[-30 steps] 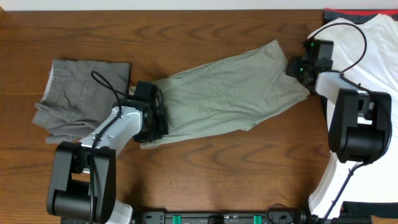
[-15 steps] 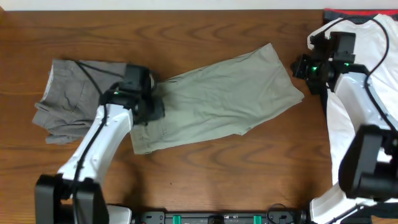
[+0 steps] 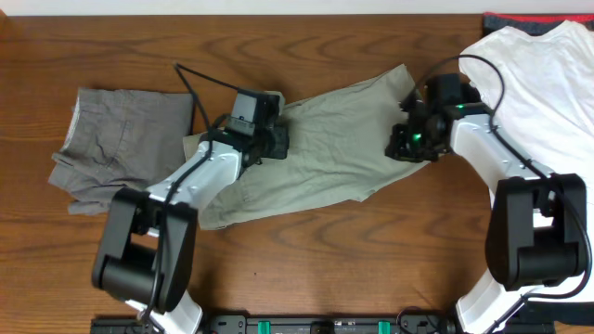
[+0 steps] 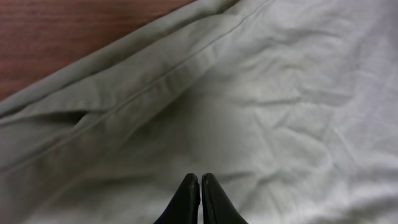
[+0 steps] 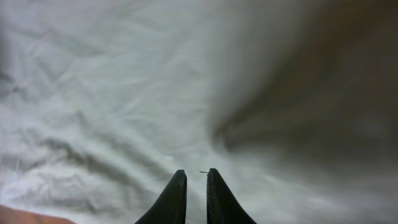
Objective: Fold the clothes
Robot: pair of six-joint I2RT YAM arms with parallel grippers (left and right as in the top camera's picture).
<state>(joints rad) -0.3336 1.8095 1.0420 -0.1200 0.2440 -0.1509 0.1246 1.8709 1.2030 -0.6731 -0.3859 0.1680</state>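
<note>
At right edge, white T-shirt [image 3: 548, 83] cropped.

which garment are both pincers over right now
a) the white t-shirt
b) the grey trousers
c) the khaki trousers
c: in the overhead view the left pincer and the right pincer both sit over the khaki trousers. The grey trousers and the white t-shirt lie off to either side.
</note>
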